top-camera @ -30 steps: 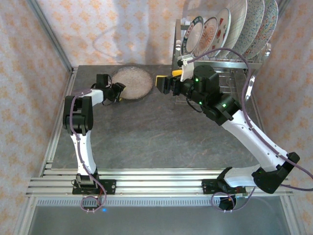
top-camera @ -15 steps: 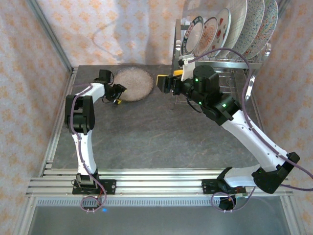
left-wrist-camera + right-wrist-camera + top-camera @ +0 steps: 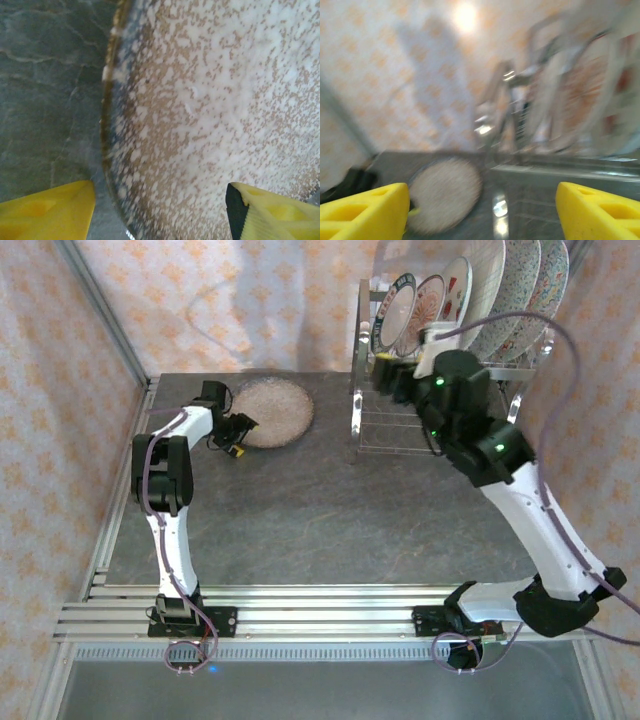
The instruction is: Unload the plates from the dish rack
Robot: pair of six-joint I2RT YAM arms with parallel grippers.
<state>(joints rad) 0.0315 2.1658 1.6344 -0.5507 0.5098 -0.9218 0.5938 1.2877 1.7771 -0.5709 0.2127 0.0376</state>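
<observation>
A speckled plate (image 3: 270, 410) lies flat on the table at the back left. My left gripper (image 3: 237, 432) sits at its near-left rim. In the left wrist view the speckled plate (image 3: 215, 100) spreads between my yellow fingertips (image 3: 45, 210), which stand wide apart and do not touch it; the left gripper (image 3: 160, 215) is open. Several patterned plates (image 3: 455, 300) stand upright in the chrome dish rack (image 3: 400, 425) at the back right. My right gripper (image 3: 383, 373) hovers at the rack's left end. In the blurred right wrist view the right gripper (image 3: 480, 212) is open and empty, with the speckled plate (image 3: 445, 200) and rack (image 3: 555, 115) ahead.
Patterned walls close in the table at the back and on both sides. A metal frame post (image 3: 105, 310) runs up the left corner. Dark tabletop (image 3: 320, 510) stretches between the arms and the rack.
My right arm has swung right and back from beside the speckled plate to the rack's left end. The left gripper's fingers have spread wider and eased off the plate.
</observation>
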